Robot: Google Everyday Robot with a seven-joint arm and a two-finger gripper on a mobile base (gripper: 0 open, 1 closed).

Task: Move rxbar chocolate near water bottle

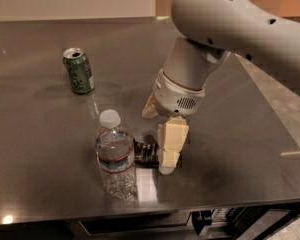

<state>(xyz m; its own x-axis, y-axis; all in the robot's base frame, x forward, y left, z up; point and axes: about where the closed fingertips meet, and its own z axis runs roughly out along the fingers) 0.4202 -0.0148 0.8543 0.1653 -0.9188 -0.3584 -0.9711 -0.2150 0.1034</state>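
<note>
Dark, glossy metal tabletop [250,134], seen from above. Main risk: a leftward swing of the bulky light-grey robot arm [225,19] toppling the clear, ribbed plastic water bottle with a white cap [115,154], which stands upright with little room to spare. No such danger for the green soda can [79,70], well apart, behind and to the left of the bottle. Second risk: the cream-coloured two-finger gripper [164,165] lifting off carelessly and dragging away the small, flat, black-wrapped rxbar chocolate [145,152], which lies flat just right of the bottle's base and looks already placed.

Pose: reaching in from above and right of the bottle, wrist pointed steeply down, gripper at table level just right of the bottle and hiding the bar's far end. Gripper open, bar released.
</note>
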